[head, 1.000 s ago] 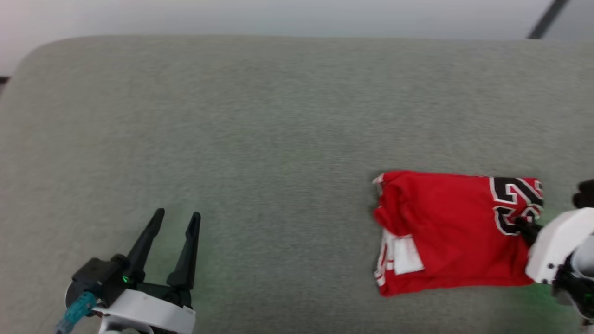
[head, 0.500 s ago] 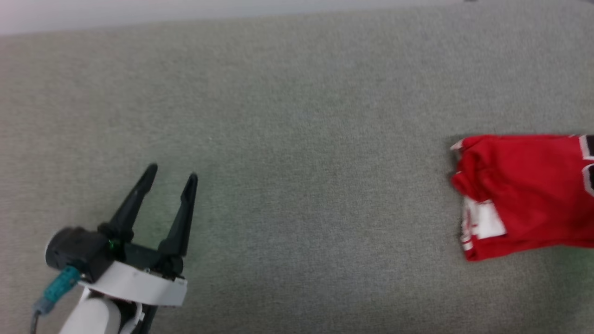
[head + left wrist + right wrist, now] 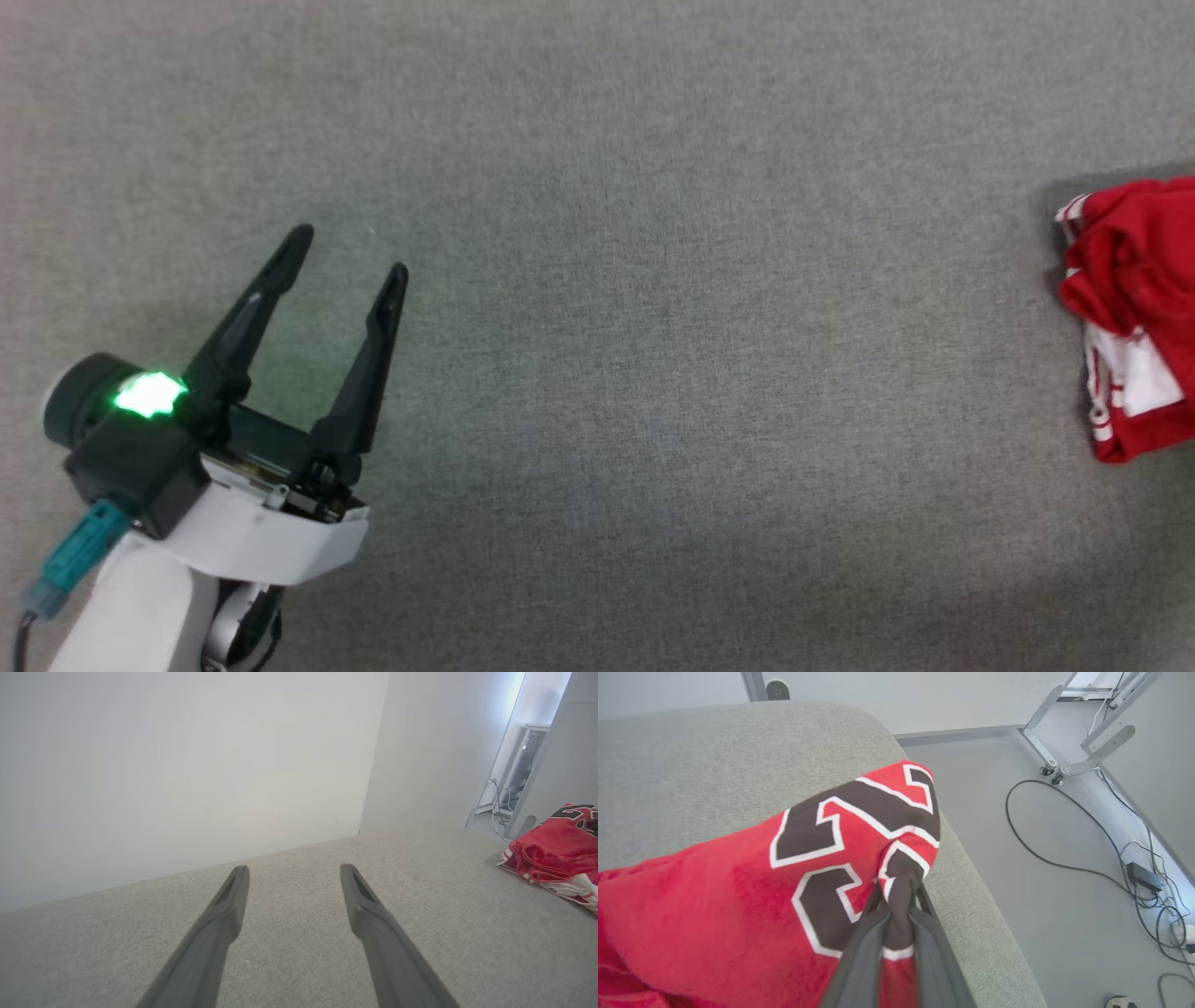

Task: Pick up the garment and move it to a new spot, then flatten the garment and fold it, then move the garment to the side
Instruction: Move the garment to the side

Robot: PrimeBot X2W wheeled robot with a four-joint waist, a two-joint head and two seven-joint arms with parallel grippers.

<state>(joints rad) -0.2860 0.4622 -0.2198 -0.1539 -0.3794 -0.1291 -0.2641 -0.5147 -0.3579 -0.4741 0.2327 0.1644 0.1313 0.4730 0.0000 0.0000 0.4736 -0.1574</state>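
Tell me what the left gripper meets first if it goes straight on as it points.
The way looks free over the grey surface: the left gripper points at the white wall beyond its far edge, the garment off to its right. It may graze the surface first; depth unclear.

The garment [image 3: 714, 896] is red, with white-and-red striped trim and a dark number outlined in white. My left gripper [image 3: 350, 251] has black fingers [image 3: 252, 310]; the padded surface [image 3: 653, 327] beneath the garment is speckled grey.
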